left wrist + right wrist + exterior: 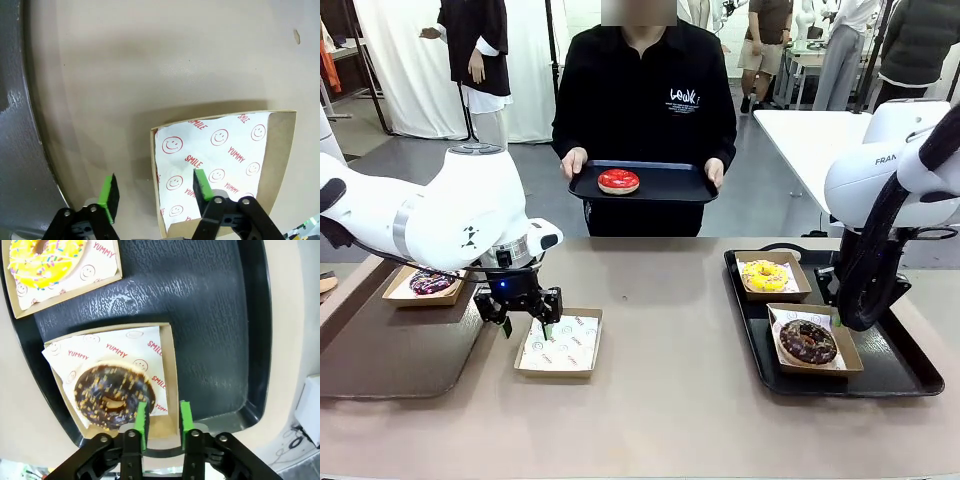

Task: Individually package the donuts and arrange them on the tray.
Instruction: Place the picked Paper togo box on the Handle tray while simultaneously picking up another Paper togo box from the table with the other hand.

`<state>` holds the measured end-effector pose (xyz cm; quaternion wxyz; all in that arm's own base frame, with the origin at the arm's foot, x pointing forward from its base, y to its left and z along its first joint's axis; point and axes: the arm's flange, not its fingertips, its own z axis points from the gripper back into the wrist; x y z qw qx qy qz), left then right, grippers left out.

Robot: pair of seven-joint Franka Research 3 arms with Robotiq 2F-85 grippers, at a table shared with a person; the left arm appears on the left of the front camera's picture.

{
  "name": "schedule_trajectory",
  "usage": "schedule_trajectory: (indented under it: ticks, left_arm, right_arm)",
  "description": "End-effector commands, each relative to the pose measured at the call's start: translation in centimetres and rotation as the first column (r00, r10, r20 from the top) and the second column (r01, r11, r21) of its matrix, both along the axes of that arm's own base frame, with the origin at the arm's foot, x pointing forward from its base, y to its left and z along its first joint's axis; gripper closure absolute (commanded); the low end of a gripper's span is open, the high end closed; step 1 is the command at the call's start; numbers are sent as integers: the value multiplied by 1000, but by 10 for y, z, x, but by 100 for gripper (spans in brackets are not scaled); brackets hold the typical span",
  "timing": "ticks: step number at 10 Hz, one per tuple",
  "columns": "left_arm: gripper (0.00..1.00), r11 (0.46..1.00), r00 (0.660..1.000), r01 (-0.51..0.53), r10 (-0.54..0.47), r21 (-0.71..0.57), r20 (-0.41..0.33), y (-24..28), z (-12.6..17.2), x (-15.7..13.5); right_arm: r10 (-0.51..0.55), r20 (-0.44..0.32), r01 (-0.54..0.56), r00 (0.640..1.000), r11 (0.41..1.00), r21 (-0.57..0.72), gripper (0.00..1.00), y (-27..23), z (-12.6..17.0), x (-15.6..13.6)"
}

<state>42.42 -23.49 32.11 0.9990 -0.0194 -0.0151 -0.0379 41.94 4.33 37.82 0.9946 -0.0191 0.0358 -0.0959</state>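
The left gripper (526, 316) is hovering over the near-left part of the table (670, 400), at the left edge of an empty box (560, 345) lined with smiley-print paper. In the left wrist view its fingers (109, 196) are standing moderately apart, straddling the box's (280, 150) left wall, one pad above the paper and the other above bare table (150, 60); nothing is sitting between them.

The right gripper (162, 420) is hanging over the near-right corner of a box (170, 365) holding the chocolate donut (112, 395). Its pads are standing narrowly apart, straddling the box's wall at that corner; whether they are pinching the cardboard cannot be told. In the front view the right arm (880, 200) is hiding that gripper.

The chocolate donut (808, 342) is sitting in its box (850, 355) on the near part of the black tray (900, 375) at the right. The yellow donut (765, 275) is lying in its own box (798, 272) just beyond it on the same tray; the wrist view is showing it (45, 260) at the top left.

The purple donut (428, 284) is resting in a box (398, 292) on the dark tray (390, 350) at the far left, partly behind the left arm (440, 210).

At the far side a person is holding a small tray (660, 185) with both hands, left hand (573, 161) and right hand (714, 171) at its ends. The red donut (618, 181) is lying bare on it, left of centre.
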Motion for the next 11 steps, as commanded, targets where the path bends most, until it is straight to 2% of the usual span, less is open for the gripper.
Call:
schedule_trajectory:
  ticks: [1,2,3,4,9,10,11]
  left_arm:
    - [65,1000,1000,7,-7,1,-15,-5,0,5]
    - [100,1000,1000,11,-11,-3,-17,-5,0,6]
    - [100,1000,1000,12,-12,-7,-22,-6,0,6]
    - [100,1000,1000,12,-12,-8,-24,-6,0,6]
    - [100,1000,1000,14,-14,-20,-19,-7,6,3]
    - [100,999,999,19,-20,-27,-31,-7,8,4]
    - [100,999,999,17,-18,-43,-29,-9,15,6]
  right_arm:
    - [13,0,-13,1000,1000,9,0,-4,0,7]
    - [11,1,-11,1000,1000,16,0,-4,0,7]
    - [11,3,-11,1000,1000,24,7,-4,1,7]
    - [12,9,-12,1000,999,34,0,-5,3,6]
    - [29,65,-35,997,995,94,0,-21,38,-15]
    - [36,76,-46,996,989,144,0,-30,50,-20]
    - [81,68,-98,994,947,307,0,-49,66,-24]
